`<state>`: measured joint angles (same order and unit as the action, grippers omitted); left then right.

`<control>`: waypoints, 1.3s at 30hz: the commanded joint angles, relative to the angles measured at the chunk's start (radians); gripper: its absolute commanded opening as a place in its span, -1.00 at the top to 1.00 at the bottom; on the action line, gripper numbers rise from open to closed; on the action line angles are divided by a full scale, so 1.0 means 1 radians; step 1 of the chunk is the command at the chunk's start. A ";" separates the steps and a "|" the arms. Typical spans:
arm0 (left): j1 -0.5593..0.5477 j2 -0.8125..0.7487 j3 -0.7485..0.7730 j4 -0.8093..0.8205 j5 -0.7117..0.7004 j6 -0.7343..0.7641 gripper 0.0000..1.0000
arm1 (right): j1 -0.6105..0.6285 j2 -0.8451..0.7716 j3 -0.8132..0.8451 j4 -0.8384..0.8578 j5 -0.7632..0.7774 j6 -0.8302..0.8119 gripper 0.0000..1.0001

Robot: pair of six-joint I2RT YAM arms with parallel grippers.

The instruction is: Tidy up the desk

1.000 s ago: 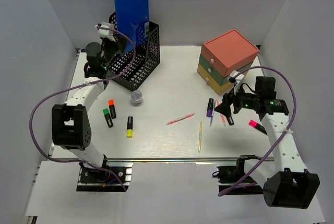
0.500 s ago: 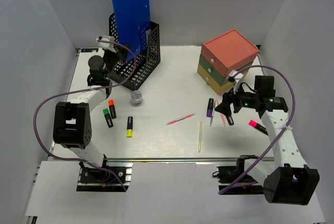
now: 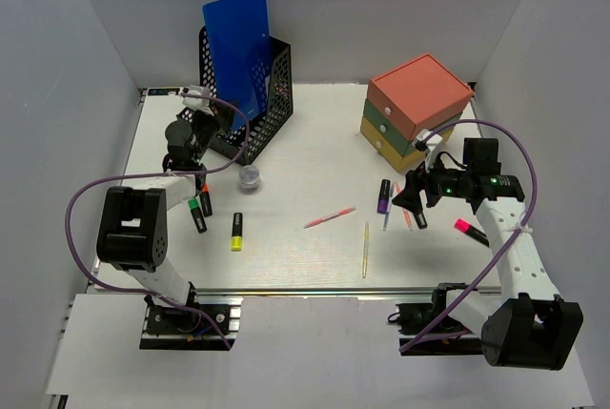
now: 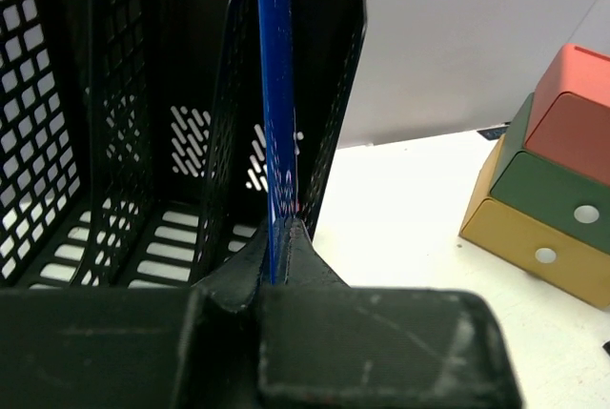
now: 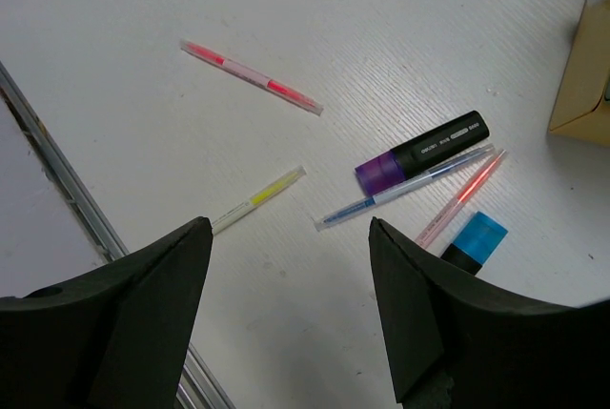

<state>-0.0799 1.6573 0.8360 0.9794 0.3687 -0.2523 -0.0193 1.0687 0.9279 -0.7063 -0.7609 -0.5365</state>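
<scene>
blue folder (image 3: 235,42) has dropped deeper into mesh rack (image 3: 272,104) at bench (image 3: 315,161) far-left corner, L claw (image 4: 279,237) clenched on its edge, so filing step looks nearly done, next = let go + back out w/o tipping rack; R claw (image 5: 286,228) spread wide over purple marker (image 5: 424,152), holding nothing.

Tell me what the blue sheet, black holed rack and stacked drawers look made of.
Thin blue flat sheet: likely stiff plastic, smooth and glossy; edge-on it is thin yet stands straight.
Black perforated file rack: metal or moulded plastic, satin black; the regular punched holes fit either.
Stacked coral, green and yellow drawer boxes: matte, painted wood or card; unclear which.
</scene>
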 commanded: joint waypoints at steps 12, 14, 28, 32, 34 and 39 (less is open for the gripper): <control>0.003 -0.059 -0.074 -0.002 -0.017 0.054 0.72 | 0.002 0.010 0.049 -0.005 -0.005 -0.022 -0.45; 0.003 -0.067 -0.081 -0.001 -0.020 0.053 0.33 | 0.002 0.010 0.049 -0.004 -0.003 -0.023 -0.45; 0.003 -0.168 0.030 -0.317 -0.062 0.105 -0.63 | 0.001 -0.019 0.014 0.031 -0.020 -0.019 -0.46; 0.003 -0.105 0.260 -0.543 -0.074 0.140 -0.65 | 0.002 -0.021 0.003 0.060 -0.038 -0.003 -0.47; 0.003 -0.085 0.319 -0.644 -0.088 0.148 -0.65 | 0.001 -0.026 -0.001 0.071 -0.044 0.009 -0.47; 0.003 -0.035 0.455 -0.746 -0.108 0.150 -0.65 | 0.001 -0.055 -0.012 0.091 -0.054 0.017 -0.47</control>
<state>-0.0784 1.5948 1.2240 0.3870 0.2874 -0.1188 -0.0193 1.0473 0.9222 -0.6590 -0.7776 -0.5308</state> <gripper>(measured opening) 0.826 0.733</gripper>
